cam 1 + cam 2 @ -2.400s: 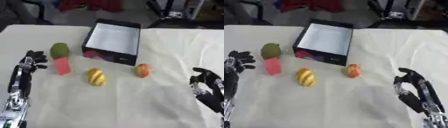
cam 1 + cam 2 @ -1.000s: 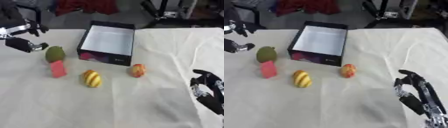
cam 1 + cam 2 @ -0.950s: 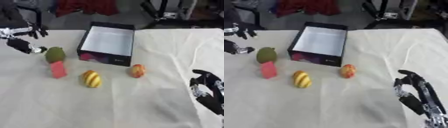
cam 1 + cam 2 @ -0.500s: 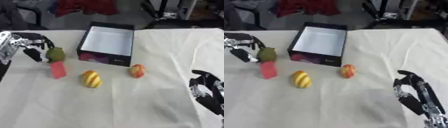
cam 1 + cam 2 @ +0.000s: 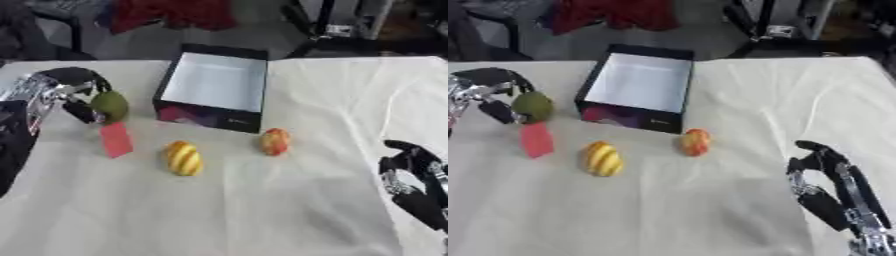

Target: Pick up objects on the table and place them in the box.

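Left hand [image 5: 72, 92]: had closed in, fingers curled round green fruit [image 5: 110, 106].
Right hand [image 5: 833, 186]: unmoved, open, lower right.

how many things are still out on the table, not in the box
4: a green fruit at the far left, the left hand curling round it; a pink block just in front of it; a yellow striped fruit mid-table; an orange-red fruit near the box.

Tablecloth [image 5: 289, 200] matt, creased (cloth, seemingly); box [image 5: 214, 85] glossy-sided.
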{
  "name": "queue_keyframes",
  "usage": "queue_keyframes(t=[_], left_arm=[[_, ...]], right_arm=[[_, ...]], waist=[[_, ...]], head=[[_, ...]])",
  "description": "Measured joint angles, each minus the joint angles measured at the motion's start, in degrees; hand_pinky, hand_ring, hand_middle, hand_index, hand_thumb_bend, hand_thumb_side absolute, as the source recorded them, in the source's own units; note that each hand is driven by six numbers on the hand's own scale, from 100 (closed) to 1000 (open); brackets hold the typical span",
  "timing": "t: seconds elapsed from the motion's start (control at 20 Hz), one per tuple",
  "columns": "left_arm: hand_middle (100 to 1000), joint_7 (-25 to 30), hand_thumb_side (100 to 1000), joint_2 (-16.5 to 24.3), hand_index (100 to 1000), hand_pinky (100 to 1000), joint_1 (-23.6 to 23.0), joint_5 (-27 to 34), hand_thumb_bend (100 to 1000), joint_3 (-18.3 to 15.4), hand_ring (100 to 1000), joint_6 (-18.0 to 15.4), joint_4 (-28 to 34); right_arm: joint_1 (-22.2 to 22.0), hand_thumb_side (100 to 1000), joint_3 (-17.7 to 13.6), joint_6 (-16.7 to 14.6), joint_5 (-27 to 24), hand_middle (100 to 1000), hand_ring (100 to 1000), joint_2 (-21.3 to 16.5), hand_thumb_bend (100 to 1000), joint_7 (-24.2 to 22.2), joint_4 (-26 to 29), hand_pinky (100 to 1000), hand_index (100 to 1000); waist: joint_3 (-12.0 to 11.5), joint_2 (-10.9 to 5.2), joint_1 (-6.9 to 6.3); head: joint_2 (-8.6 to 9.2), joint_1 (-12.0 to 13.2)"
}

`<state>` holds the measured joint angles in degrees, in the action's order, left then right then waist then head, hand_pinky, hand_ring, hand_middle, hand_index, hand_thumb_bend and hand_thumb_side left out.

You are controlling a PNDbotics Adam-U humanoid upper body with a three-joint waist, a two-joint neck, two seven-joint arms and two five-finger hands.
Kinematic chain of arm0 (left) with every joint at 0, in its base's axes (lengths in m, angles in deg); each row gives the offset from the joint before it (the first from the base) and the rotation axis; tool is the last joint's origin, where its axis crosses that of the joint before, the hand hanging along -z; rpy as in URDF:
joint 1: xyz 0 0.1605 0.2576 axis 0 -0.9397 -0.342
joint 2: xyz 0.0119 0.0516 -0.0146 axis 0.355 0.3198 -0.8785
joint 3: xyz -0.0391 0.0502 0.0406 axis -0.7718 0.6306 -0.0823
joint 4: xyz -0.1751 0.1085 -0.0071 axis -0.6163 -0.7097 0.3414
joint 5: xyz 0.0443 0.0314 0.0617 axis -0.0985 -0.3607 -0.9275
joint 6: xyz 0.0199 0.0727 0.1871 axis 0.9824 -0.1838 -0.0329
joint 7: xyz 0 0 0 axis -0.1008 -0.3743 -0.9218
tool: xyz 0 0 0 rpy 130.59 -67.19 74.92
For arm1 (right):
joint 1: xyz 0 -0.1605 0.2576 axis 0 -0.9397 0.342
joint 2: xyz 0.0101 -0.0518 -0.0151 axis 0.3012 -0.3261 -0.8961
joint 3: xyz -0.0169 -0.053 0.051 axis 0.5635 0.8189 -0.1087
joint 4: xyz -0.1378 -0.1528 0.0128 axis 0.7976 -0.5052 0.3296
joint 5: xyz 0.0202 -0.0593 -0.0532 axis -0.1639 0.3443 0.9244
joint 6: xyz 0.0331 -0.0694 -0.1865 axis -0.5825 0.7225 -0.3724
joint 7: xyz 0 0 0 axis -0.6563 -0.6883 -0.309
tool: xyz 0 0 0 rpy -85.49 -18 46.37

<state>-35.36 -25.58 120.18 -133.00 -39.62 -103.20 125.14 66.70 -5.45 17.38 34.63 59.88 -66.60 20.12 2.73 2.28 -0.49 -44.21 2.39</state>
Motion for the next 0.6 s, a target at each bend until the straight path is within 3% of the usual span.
queue_keyframes(t=[0.2,0.25,0.6], left_arm=[[367,-3.2,150,-0.4,499,485,0.0,-4.3,277,-0.1,391,1.0,-0.9],[336,-4.3,146,-0.5,468,469,0.0,-5.2,277,-0.2,367,1.1,-0.9],[309,-9.4,155,-0.2,435,441,0.4,-5.3,266,-1.5,349,1.9,0.2]], right_arm=[[0.0,479,0.2,0.0,0.0,458,664,0.0,100,0.0,0.0,757,811],[0.0,479,0.2,0.0,0.0,458,664,0.0,100,0.0,0.0,757,811],[0.0,477,0.2,0.0,0.0,458,664,0.0,100,0.0,0.0,757,811]], waist=[[0.0,0.00,0.00],[0.0,0.00,0.00],[0.1,0.00,0.00]], head=[[0.00,0.0],[0.00,0.0],[0.00,0.0]])
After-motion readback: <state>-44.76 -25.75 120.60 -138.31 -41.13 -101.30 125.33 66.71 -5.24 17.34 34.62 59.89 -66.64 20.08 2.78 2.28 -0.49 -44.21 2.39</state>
